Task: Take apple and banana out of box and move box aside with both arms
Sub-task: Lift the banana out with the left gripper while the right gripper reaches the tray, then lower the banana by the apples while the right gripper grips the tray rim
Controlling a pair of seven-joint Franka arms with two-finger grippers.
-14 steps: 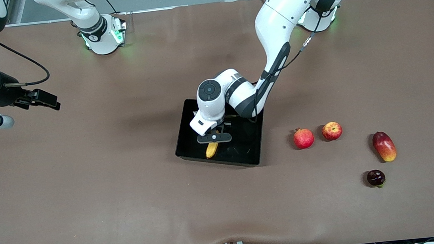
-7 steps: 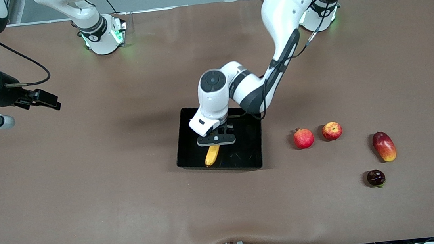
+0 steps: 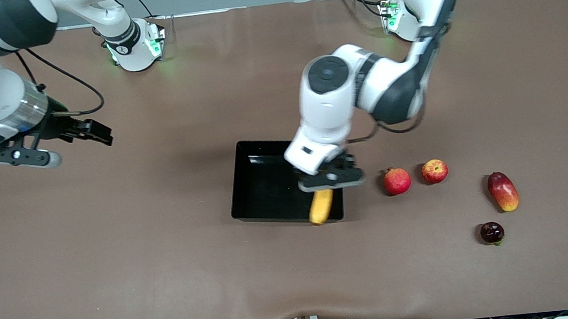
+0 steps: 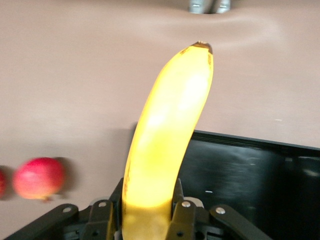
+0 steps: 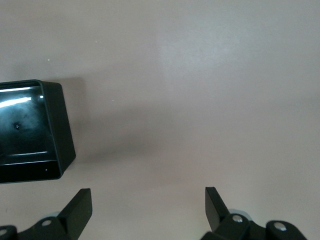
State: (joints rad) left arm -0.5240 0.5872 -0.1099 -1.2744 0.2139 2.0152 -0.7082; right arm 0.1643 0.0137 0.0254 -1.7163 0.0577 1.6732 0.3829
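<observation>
Banana (image 3: 321, 207): it is up in the air, over the corner of the box nearest the pomegranate. One end sticks out from my fingers.
Left end effector (image 3: 330, 179): it is squeezed tight on the banana, over the box's wall on the fruit side.
Right end effector (image 5: 148, 202): its fingers are spread wide and it holds nothing. It hangs over bare bench toward the right arm's end and is moving toward the box.
Box (image 3: 260, 182): black and shiny, sitting on the bench. I see no fruit left in it.
Apple (image 3: 434, 171): already out, on the bench just beside the pomegranate.
What could go wrong: I hold the banana near its middle, but I think it could slip or swing if I move fast. If I go down too soon, it could land on the box's wall and tip back in.
Things around: the pomegranate (image 3: 397, 181) lies close to where I am heading, and I might bump it. The mango (image 3: 503, 191) and a small dark fruit (image 3: 491, 232) lie well apart, nearer the left arm's end.
</observation>
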